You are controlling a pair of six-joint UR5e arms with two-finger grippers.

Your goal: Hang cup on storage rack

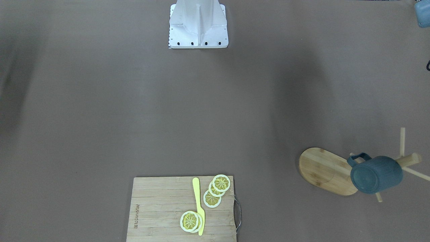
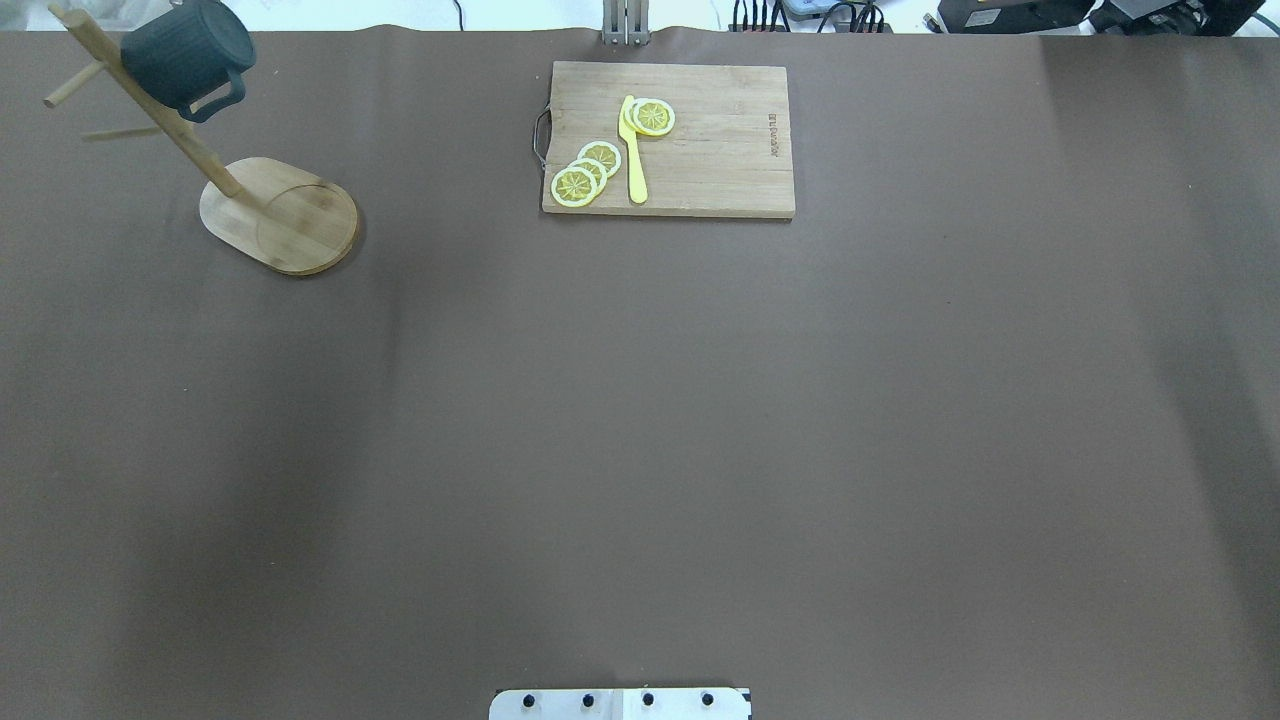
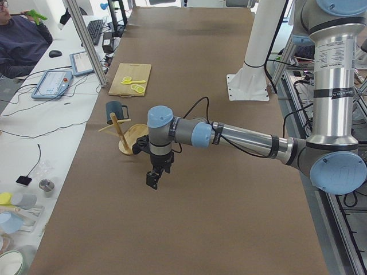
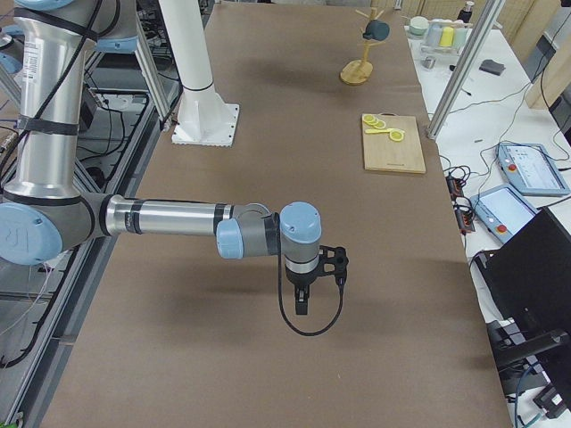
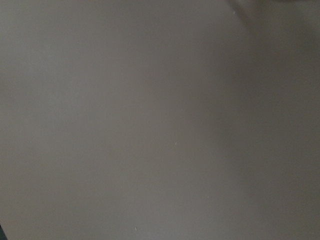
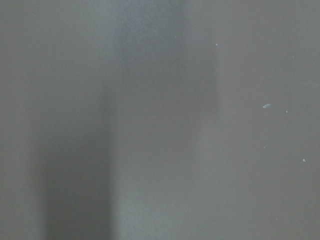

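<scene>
Our brown-covered table [image 2: 640,420] carries a bamboo mug tree [image 2: 300,225] near the left gripper's fingers [image 3: 151,183] and a cutting board [image 2: 720,150] well beyond.

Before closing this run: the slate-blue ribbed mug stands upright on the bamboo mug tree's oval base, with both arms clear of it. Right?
No. The slate-blue ribbed mug hangs from a peg high on the bamboo mug tree, not on its oval base, as the overhead exterior view shows. The left arm and right arm are clear of it.
</scene>
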